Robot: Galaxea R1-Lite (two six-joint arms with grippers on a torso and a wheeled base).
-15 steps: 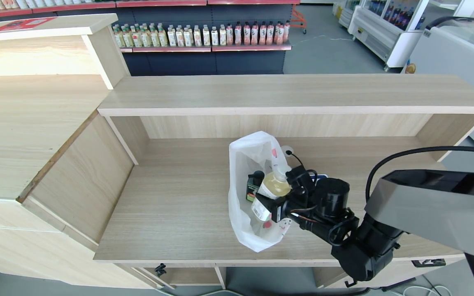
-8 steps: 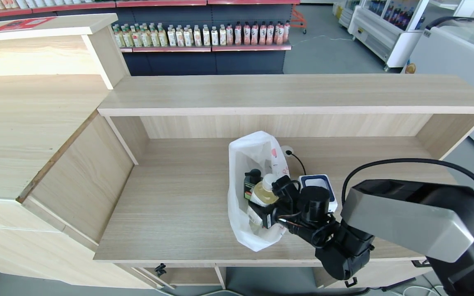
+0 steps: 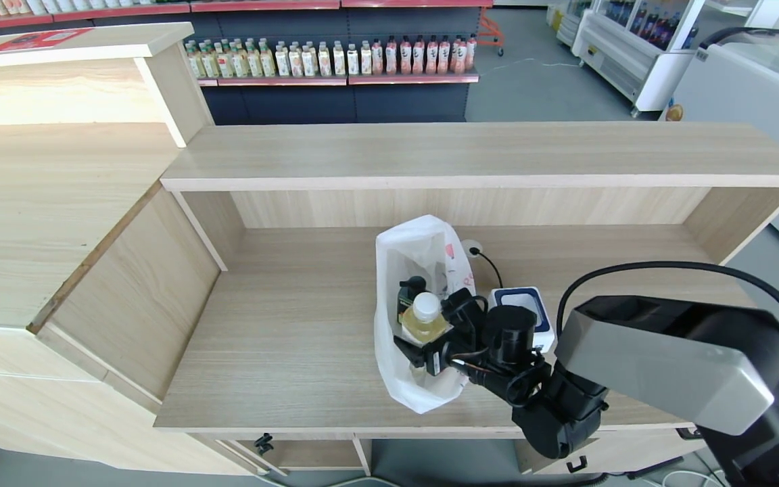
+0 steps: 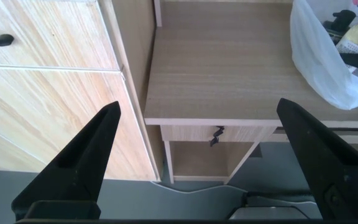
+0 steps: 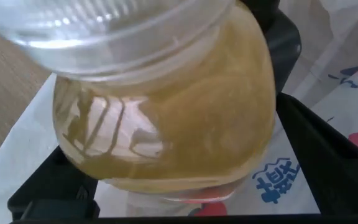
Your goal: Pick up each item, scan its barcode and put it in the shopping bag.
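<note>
Nearest, off the near left edge of the tabletop [image 3: 281,338], the left hand [image 4: 197,107] hangs with its fingers spread wide and nothing between them, well apart from the bag. It has no part in this step and can be left there.

Farther in, the right hand [image 3: 422,346] is open around the lower body of a clear bottle of yellow drink [image 3: 422,323]. The white cap is uppermost, and the bottle sits inside the mouth of the white plastic shopping bag [image 3: 389,365].

The step appears to be the drop-off. The fingers have already parted, and the bottle is let go in the bag. They need open no wider, because the thin film lies close around them and could snag.

A dark bottle [image 3: 408,294] stands in the bag just beyond, so drifting farther in risks tipping it.

The hand should lift out vertically so the bag is not dragged along. The wrist should also stay off the barcode scanner [image 3: 523,304] just right of the bag.
</note>
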